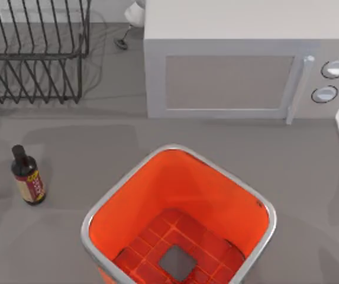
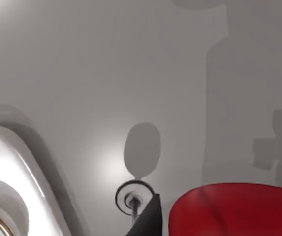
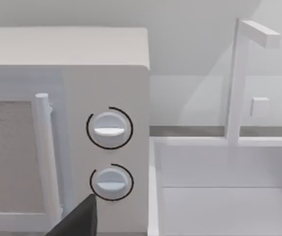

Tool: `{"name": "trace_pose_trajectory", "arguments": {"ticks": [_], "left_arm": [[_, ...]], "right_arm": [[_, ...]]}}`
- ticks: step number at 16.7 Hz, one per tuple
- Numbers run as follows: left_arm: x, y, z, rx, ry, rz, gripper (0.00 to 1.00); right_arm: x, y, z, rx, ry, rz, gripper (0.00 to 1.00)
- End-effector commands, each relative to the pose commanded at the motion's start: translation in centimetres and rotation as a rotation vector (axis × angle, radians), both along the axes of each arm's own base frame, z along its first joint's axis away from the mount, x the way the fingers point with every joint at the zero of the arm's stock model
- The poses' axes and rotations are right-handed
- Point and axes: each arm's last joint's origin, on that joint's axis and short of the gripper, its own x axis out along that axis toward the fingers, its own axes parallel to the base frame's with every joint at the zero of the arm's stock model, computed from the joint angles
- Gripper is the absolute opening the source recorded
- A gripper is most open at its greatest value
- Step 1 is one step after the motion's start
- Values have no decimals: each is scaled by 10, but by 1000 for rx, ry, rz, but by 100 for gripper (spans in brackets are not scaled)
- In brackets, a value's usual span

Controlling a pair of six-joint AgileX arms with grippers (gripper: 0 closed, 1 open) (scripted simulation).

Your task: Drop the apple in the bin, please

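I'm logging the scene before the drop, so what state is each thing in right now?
bin: upright, open-topped, nothing lying on its gridded floor.
apple: close under the left wrist camera; grip can't be judged.
bottle: standing upright left of the bin, capped.
microwave: door shut.
dish rack: holds no dishes.

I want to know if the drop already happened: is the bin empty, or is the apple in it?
Empty. The top view shows the bin with bare orange walls and gridded floor; no fruit inside.
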Motion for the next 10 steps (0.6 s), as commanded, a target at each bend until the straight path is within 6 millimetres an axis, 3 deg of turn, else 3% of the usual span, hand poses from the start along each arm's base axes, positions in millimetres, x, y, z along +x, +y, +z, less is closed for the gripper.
{"name": "trace_pose_trajectory", "arguments": {"ticks": [2, 4, 7, 10], "left_arm": [[4, -20, 1, 7, 1, -69, 0], [8, -55, 2, 19, 7, -193, 0], [3, -130, 2, 41, 28, -457, 0], [-25, -222, 0, 68, 57, -799, 0]], "right_arm": [[0, 0, 0, 0, 0, 0, 100], [0, 0, 0, 0, 0, 0, 100], [0, 0, 0, 0, 0, 0, 100], [0, 0, 0, 0, 0, 0, 100]]}}
